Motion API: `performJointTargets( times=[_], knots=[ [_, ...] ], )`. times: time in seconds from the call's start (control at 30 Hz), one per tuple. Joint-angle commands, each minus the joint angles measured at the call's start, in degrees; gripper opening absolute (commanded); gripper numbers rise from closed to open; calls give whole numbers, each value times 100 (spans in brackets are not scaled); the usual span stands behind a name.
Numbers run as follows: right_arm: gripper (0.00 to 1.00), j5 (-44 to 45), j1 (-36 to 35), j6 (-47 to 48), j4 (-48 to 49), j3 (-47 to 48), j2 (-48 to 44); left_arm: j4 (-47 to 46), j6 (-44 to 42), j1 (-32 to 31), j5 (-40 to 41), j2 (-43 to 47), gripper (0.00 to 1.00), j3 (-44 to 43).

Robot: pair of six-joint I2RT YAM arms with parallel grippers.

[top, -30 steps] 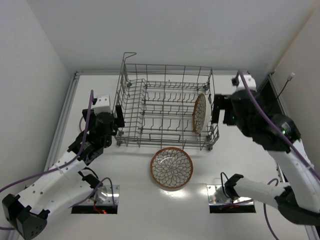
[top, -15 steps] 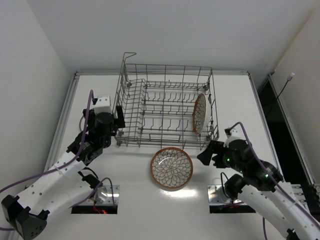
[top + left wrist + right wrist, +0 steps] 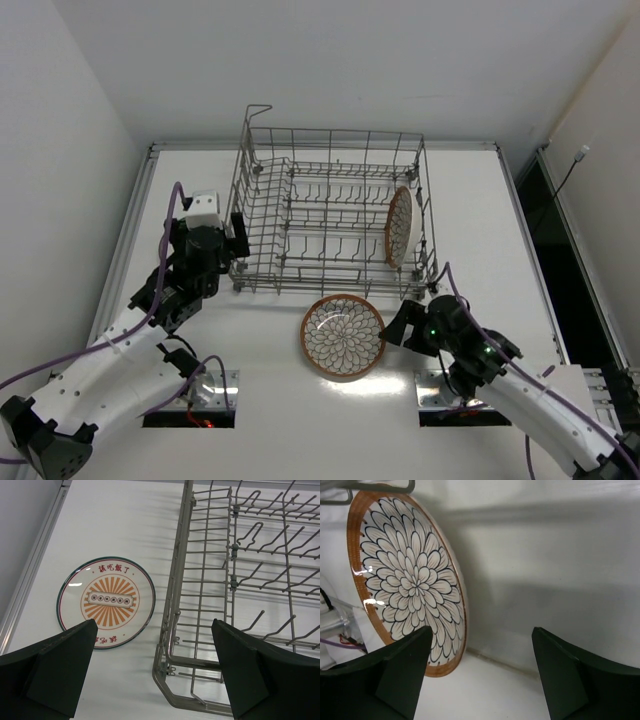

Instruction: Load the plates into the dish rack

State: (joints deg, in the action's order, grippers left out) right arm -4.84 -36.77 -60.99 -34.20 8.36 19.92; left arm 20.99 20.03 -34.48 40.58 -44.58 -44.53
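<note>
The left claw (image 3: 154, 672) hovers, jaws spread wide; the right claw (image 3: 481, 672) is down at the table, jaws closing.

A grey wire dish rack (image 3: 320, 283) holds one brown-rimmed plate (image 3: 401, 227), upright on edge among the tines at its right end. A second brown-rimmed plate (image 3: 343, 336) (white petals outlined in black) lies flat just in front of the rack. A white plate (image 3: 106, 602) with an orange sunburst lies flat beside the rack's left wall.
</note>
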Motion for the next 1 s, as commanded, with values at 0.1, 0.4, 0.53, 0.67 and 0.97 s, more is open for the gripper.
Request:
performJointTargets(
  times=[0.1, 0.4, 0.53, 0.67, 0.97],
  knots=[
    [77, -149, 4, -150, 1703, -282, 1162, -34, 45, -33, -68, 28, 100, -266],
    [61, -201, -49, -150, 2435, -687, 1936, -34, 45, -33, -68, 28, 100, -319],
    [50, -201, -49, -325, 2374, -801, 1770, -34, 45, -33, -68, 28, 100, -319],
    [31, -201, -49, -466, 2024, -933, 1244, -34, 45, -33, -68, 81, 100, -319],
    [0, -219, -49, 218, -67, 137, 646, 19, 45, -33, -15, 186, 100, -319]
  ],
)
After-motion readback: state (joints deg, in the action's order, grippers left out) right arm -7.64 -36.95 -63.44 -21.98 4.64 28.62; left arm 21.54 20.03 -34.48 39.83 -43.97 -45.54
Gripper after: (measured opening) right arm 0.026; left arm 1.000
